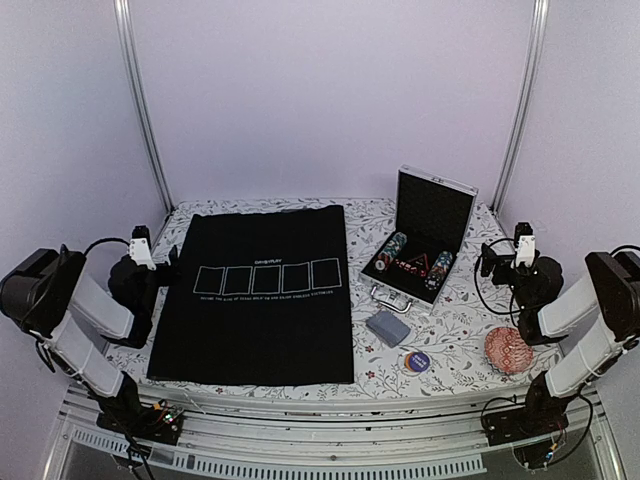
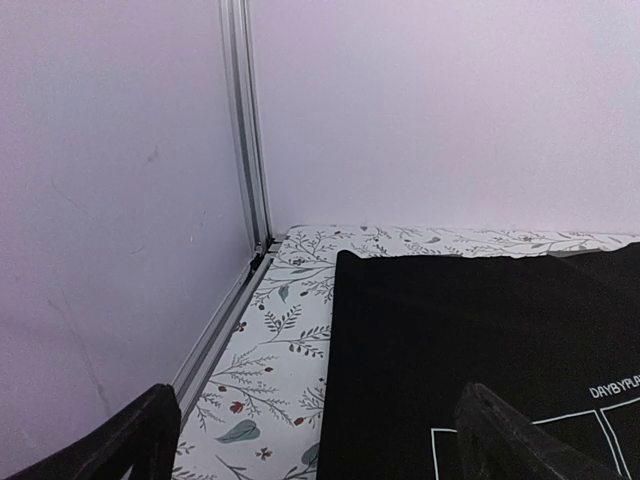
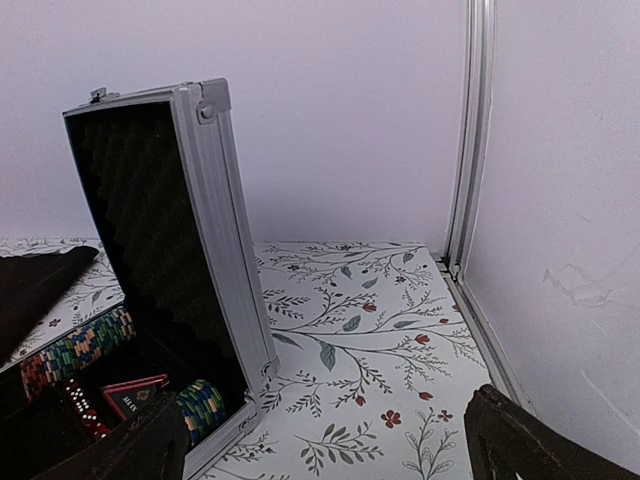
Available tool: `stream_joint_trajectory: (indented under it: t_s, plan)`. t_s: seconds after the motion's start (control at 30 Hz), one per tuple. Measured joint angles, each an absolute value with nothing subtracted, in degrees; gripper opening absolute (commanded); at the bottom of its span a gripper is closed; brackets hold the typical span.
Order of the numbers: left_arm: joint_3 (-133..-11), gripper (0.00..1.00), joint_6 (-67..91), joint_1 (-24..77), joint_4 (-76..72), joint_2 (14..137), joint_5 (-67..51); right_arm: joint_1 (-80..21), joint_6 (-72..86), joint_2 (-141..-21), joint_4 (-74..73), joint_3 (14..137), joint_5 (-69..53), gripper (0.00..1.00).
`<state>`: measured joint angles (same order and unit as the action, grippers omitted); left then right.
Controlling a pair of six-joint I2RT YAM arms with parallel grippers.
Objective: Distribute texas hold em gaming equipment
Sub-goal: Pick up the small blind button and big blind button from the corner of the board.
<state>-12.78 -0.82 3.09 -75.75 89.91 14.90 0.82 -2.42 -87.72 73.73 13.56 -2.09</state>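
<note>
Left gripper (image 2: 318, 425): my two dark fingers stand wide apart and hold nothing. The left edge of the mat lies between them.
Right gripper (image 3: 325, 445): my jaws here are also spread wide and empty, over the flowered tablecloth (image 3: 360, 370).
Mat (image 1: 255, 295): one soft black cloth rectangle, printed with five white card outlines in a row.
Case (image 1: 432, 215): one ribbed aluminium box, lid upright and lined with black egg-crate foam.
Poker chips (image 3: 75, 352): two rows lie on edge in the case, one mixed green, red and blue, the other (image 3: 205, 400) teal and yellow. A short line of red dice (image 3: 80, 408) sits between them.
Deck of cards (image 1: 388, 327): one flat stack with blue-grey backs and rounded corners.
Button disc (image 1: 418, 361): one small round purple piece, just near-right of the deck.
Red patterned disc (image 1: 508, 352): one, round, at the near right.
Chips relative to fingers: just left of my right fingers, inside the case.
Deck and button relative to fingers: on the cloth, nearer than the case, left of my right fingers — well apart from my left ones.
</note>
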Motion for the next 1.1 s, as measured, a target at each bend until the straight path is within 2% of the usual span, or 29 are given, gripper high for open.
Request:
stream_joint_trajectory:
  t_s: [0.5, 0.7, 0.87, 1.1]
  plan:
    - [-13.0, 0.98, -0.8, 2.7, -75.0, 89.6, 14.4, 0.8, -2.4, -87.5, 73.1, 13.6, -1.8, 0.99]
    - [-14.4, 0.98, -0.2, 2.8, -66.7, 79.6, 17.0, 0.8, -1.4, -75.9, 60.3, 16.6, -0.4, 0.99]
    - [-18.6, 0.98, 1.5, 4.1, -57.6, 66.8, 17.1, 0.8, 0.8, -63.4, 48.7, 24.4, -8.6, 0.99]
    - [-33.6, 0.98, 7.4, 9.2, -40.4, 60.2, 8.9, 0.3, 4.7, -64.0, 31.6, 41.0, -29.6, 0.99]
